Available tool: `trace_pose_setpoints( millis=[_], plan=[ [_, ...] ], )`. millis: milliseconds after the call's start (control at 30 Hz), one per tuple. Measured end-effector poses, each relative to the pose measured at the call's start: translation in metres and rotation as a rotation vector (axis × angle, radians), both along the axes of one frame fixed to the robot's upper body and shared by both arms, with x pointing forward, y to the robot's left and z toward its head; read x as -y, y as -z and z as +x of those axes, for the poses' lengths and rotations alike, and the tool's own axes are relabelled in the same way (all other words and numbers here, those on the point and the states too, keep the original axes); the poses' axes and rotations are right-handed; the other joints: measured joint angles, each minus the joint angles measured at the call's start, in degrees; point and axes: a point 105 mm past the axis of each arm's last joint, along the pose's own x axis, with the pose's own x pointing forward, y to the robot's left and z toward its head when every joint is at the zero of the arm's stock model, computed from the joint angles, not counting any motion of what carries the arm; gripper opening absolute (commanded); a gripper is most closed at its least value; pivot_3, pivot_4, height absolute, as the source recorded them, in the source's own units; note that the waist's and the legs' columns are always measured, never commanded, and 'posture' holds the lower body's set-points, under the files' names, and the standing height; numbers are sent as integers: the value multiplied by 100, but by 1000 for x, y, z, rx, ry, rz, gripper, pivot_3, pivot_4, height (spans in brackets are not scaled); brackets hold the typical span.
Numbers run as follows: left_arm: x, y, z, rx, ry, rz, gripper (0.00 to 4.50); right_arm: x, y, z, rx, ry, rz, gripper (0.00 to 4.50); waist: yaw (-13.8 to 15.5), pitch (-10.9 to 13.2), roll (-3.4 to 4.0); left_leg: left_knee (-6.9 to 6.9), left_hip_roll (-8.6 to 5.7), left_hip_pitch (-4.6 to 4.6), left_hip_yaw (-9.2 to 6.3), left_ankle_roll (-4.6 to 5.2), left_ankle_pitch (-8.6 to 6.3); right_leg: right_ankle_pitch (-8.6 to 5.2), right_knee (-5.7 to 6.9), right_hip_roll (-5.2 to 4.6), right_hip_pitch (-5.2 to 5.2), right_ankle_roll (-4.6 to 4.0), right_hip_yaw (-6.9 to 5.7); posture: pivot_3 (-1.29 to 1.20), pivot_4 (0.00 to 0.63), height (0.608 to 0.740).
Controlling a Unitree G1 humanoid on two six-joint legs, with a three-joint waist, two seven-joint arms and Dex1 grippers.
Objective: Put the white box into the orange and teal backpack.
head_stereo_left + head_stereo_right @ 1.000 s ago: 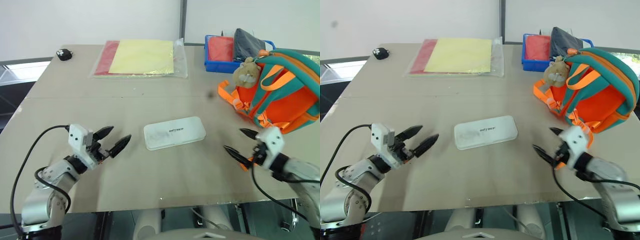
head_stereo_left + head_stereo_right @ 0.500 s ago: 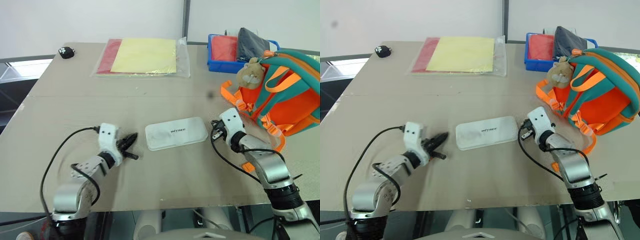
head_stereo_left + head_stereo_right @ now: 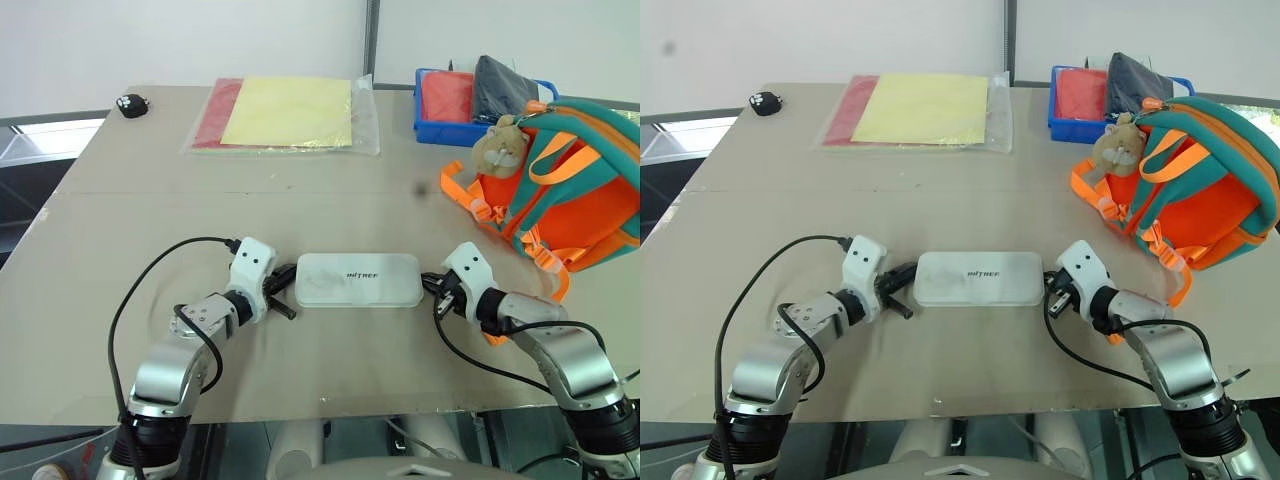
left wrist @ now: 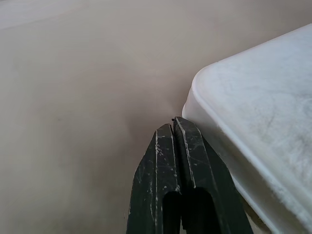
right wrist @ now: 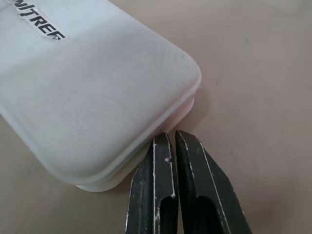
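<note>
White box (image 3: 358, 279) lies flat on the table (image 3: 130, 220) near the front edge, between both grippers. Left gripper (image 3: 281, 296) has its fingers pressed together, tips against the box's left end, holding nothing. Right gripper (image 3: 433, 284) likewise closed and empty, tips at the right end. Farther right, orange and teal backpack (image 3: 570, 195); behind it, blue tray (image 3: 425, 120). Clear sleeve (image 3: 285, 115) at far edge.

The flat white rectangular plastic box (image 3: 358, 280) lies on the tan wooden table (image 3: 150, 215), near its front edge. The left gripper (image 3: 283, 291) touches the box's 9 o'clock end; the right gripper (image 3: 431, 285) touches its 3 o'clock end. From the box, the orange and teal fabric backpack (image 3: 570, 195) sits at 2 o'clock, the blue plastic tray (image 3: 440, 128) at 1, the clear plastic sleeve of sheets (image 3: 285, 115) at 11.
</note>
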Motion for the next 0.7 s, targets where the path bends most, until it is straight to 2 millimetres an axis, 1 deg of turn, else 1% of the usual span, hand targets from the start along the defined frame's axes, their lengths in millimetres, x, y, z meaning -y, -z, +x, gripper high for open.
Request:
trace_pose_setpoints(
  millis=[33,67,100,133,200,267,300,333,367,433,467,567,633,700],
  plan=[
    [-3,-1,-1,-14,12,-7,1295,1,1,0,2,7,-4,0,-2,0,0,0,0,2,1,0,0,0,0,0,0,0,0,0,150,740],
    [-13,-5,1,-29,3,-23,1915,3,3,-1,0,18,-10,0,-4,0,0,0,0,2,0,0,0,0,1,1,0,0,-1,0,150,740],
    [-17,-6,1,-30,-5,-29,2351,3,3,-1,-1,21,-12,0,-6,1,1,0,1,2,2,0,0,0,0,0,0,0,1,0,150,740],
    [-21,-7,2,-37,-12,-31,2586,3,3,-1,-1,22,-12,0,-6,1,1,0,1,1,2,0,0,0,0,0,-1,0,1,0,150,740],
    [-37,-13,1,-98,-11,-69,3514,5,2,0,5,28,-13,0,-9,4,-5,0,3,0,-2,0,0,-1,1,3,-3,0,-3,0,150,740],
    [-58,-25,-4,-182,-19,-113,4456,12,-1,1,21,40,-20,0,-19,5,-4,-2,4,-1,-1,0,0,-1,2,3,-5,1,-4,0,150,740],
    [-61,-37,-13,-288,16,-216,4456,18,-3,3,30,50,-30,0,-20,8,-4,-3,4,-3,-1,0,0,-3,1,2,-6,4,-5,0,150,740],
    [-61,-40,-15,-304,27,-234,4456,18,-3,4,31,51,-32,0,-15,8,-4,-3,4,-3,-1,0,0,-3,0,1,-5,5,-7,0,150,740],
    [-53,-53,-24,-384,91,-334,4456,20,-4,6,35,49,-32,0,-4,10,0,-2,0,-1,-2,0,0,-5,-2,-4,-3,8,-9,0,150,740],
    [-41,-56,-27,-454,129,-413,4456,17,-6,7,45,37,-29,0,6,11,3,2,-5,-1,-3,0,0,-4,-2,-7,3,10,-8,0,150,740],
    [-34,-48,-27,-512,129,-463,4456,15,-9,9,54,29,-28,0,-5,10,1,2,-5,0,-4,0,0,-1,0,-5,3,13,-7,0,150,740],
    [-25,-33,-30,-595,113,-504,4456,14,-10,10,60,26,-29,0,-21,9,-6,1,-3,0,-9,0,0,7,3,0,2,25,-8,0,150,740],
    [-16,-23,-31,-645,98,-523,4456,10,-10,9,60,6,-35,0,-22,10,-6,-1,-2,1,-10,0,0,8,4,1,1,25,-7,0,150,740],
    [-13,-22,-30,-648,89,-520,4456,3,-9,9,59,-23,-40,0,-15,8,-6,-1,-2,2,-13,0,0,8,5,1,2,24,-9,0,150,740]
  ],
)
